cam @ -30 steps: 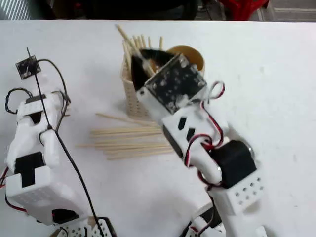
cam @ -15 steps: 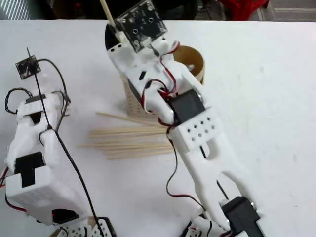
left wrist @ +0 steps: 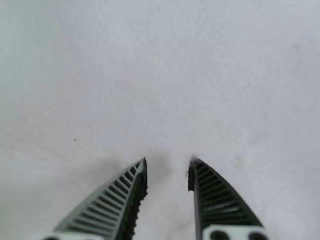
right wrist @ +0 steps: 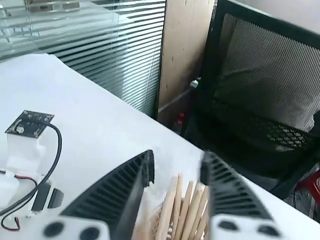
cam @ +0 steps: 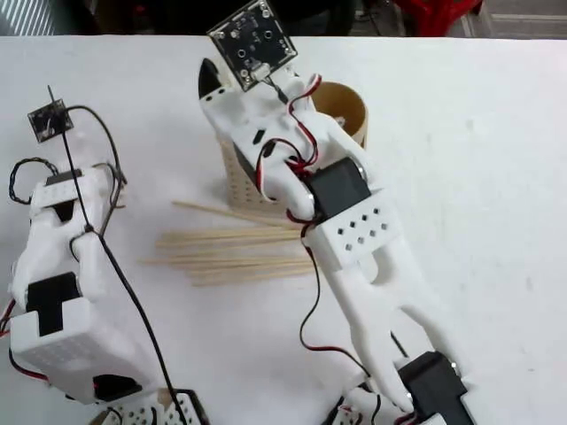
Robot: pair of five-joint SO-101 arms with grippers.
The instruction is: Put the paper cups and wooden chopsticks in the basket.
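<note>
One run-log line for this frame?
right gripper: open, above standing chopsticks in basket | left gripper: open, over table | loose chopsticks: on table, beside basket

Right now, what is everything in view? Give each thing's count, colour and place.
table: one, white, under everything.
basket: one, cream, perforated, mid-table.
paper cup: one, brown, upright beside the basket.
loose chopsticks: a pile, pale wood, flat on the table at the basket's near side.
chopsticks in basket: several, pale wood, standing below the right end effector.
circuit board: one, black, at the table's left.
chair: one, black mesh, beyond the table.
left end effector: one, dark, open over bare table.
right end effector: one, dark, open above the basket.
</note>
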